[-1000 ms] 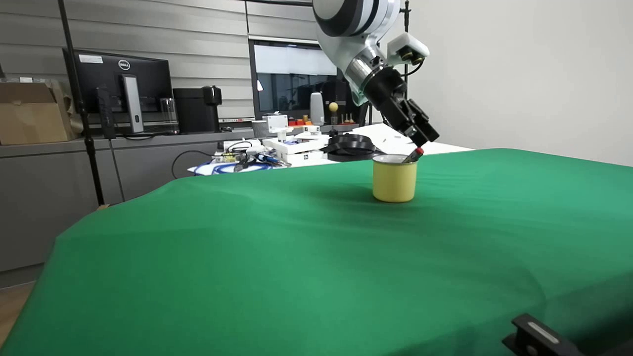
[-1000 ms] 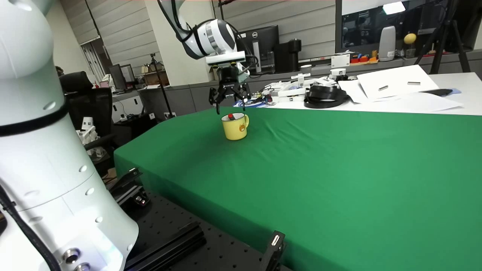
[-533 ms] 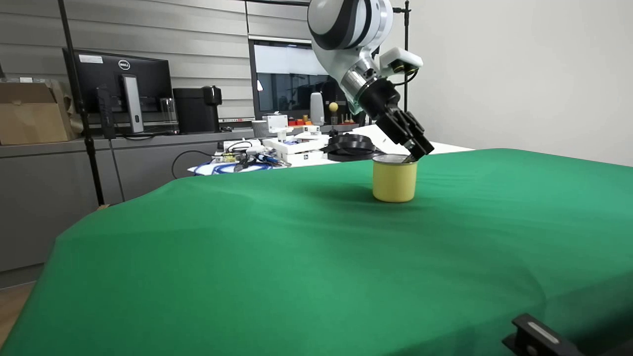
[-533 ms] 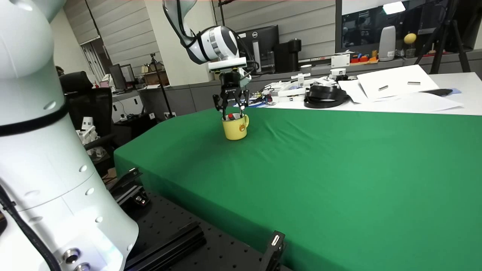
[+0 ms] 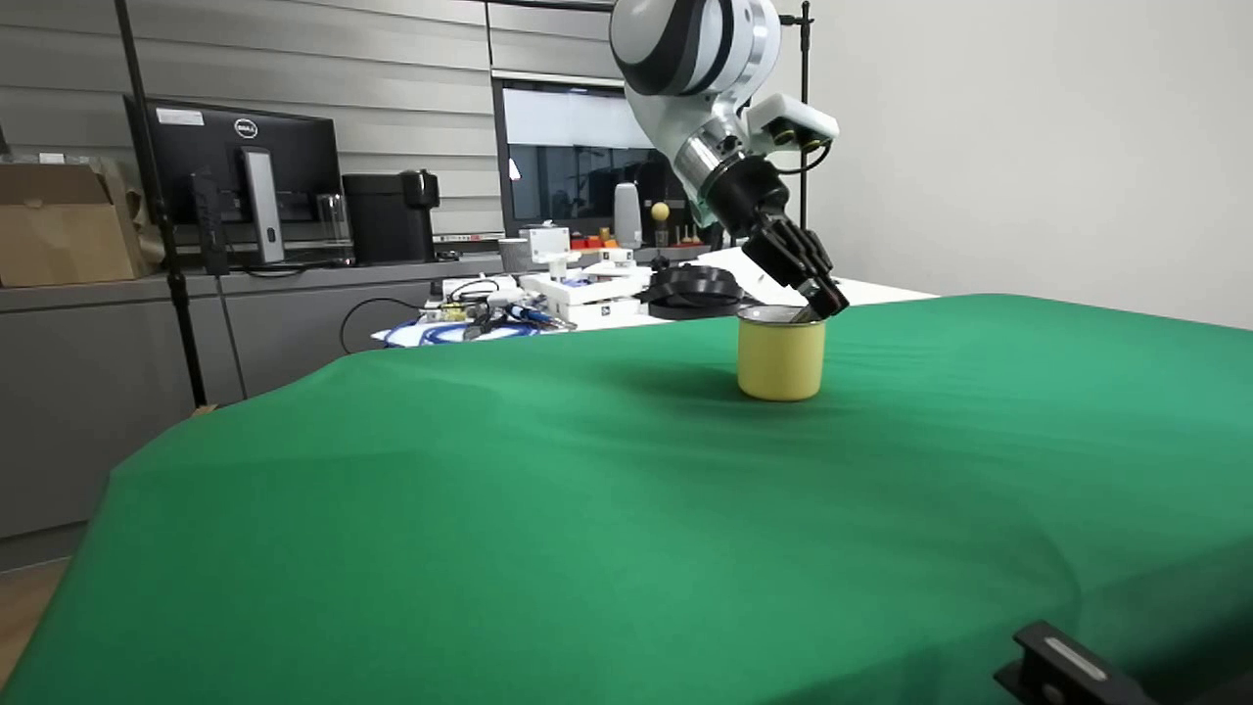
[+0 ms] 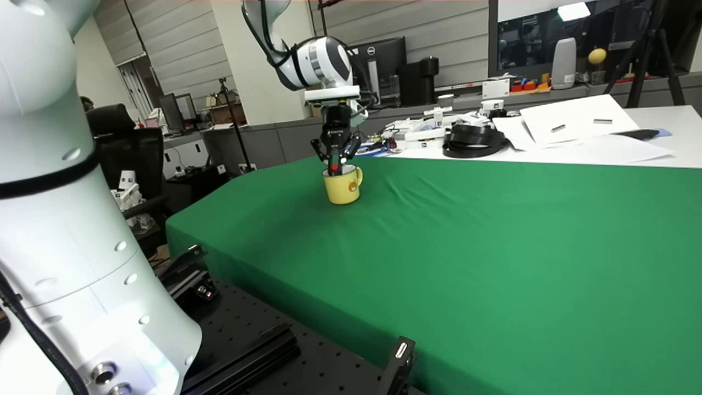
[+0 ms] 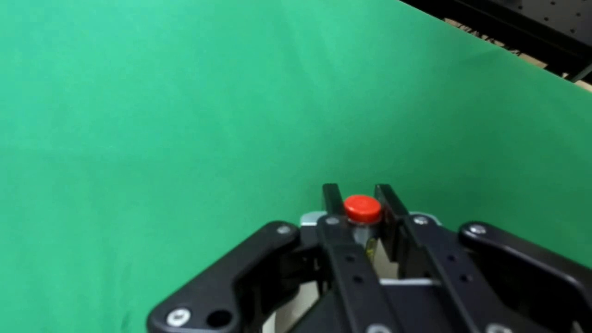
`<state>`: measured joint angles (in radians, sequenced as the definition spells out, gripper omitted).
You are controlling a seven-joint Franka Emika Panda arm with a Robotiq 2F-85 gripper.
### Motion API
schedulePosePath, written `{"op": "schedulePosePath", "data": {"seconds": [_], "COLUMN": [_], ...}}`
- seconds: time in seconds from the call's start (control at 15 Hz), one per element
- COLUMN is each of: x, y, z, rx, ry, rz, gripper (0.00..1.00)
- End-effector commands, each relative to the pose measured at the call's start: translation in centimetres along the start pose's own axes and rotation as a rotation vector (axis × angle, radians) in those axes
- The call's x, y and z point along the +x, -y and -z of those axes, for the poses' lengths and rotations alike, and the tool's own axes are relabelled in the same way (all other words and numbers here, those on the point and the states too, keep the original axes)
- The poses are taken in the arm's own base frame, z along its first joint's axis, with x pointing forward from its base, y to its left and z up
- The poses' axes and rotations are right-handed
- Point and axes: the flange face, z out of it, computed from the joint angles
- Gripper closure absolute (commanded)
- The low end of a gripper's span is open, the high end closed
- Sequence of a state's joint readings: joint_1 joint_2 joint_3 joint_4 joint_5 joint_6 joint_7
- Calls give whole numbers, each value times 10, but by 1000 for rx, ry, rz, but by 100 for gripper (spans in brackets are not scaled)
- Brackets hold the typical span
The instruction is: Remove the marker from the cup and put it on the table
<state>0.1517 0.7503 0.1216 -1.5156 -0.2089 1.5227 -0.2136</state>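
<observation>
The yellow cup (image 5: 779, 360) stands upright on the green-covered table (image 5: 587, 509), its handle and small printed motif showing in an exterior view (image 6: 343, 188). Leaning in the cup is the marker, whose red end (image 7: 362, 208) sits between the two black fingers in the wrist view, with both pads against its sides. My gripper (image 7: 358, 190) is shut on the marker just at the cup's rim, tilted down from above. In an exterior view only a speck of the marker's red (image 6: 334, 167) shows between the fingers. The marker's lower part is hidden inside the cup.
Behind the green table, a white desk holds white parts, cables, a black coiled item (image 6: 476, 141) and papers (image 6: 576, 123). The robot's base (image 6: 98, 263) and black mounting plate (image 6: 307, 351) border the table's near edge. A monitor (image 5: 235, 176) stands further back.
My gripper has moved down to the cup's rim, and its fingers have gone from wide apart to closed around the marker's red end. The cup has not moved.
</observation>
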Motion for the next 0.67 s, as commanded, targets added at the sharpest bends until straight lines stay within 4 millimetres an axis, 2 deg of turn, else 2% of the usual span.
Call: {"op": "schedulePosePath", "data": {"seconds": [0.0, 0.2, 0.6], "x": [-21, -53, -131], "y": [-17, -37, -74], "z": [23, 47, 93], "rx": [121, 152, 127], "ry": [-6, -8, -40], "rz": [57, 32, -71], "gripper": [94, 94, 94]}}
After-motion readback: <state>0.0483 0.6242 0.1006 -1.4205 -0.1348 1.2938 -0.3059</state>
